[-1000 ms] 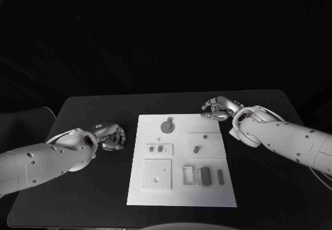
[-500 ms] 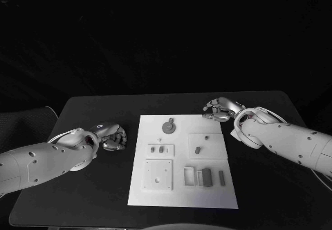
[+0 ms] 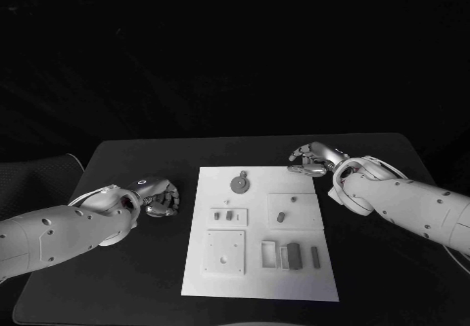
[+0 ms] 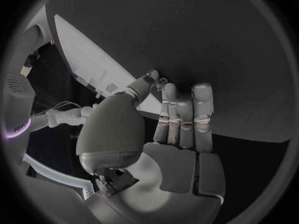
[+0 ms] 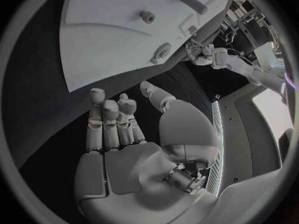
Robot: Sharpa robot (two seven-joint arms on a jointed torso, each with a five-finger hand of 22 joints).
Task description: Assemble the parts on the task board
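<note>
Right hand (image 3: 312,161) still beside white rectangular task board (image 3: 257,272), empty, fingers loosely apart; left hand (image 3: 159,195) unmoved, empty, curled.

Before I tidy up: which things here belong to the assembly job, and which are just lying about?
Job:
white rectangular task board
round grey disc part
small grey parts
left silver hand
right silver hand

Lying about:
nothing apart from the black table

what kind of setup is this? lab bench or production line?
Most likely a lab test bench, not a line: a bare black table against a dark backdrop, one white task board carrying small parts in recesses, and the left hand and right hand empty at either side of it.
</note>
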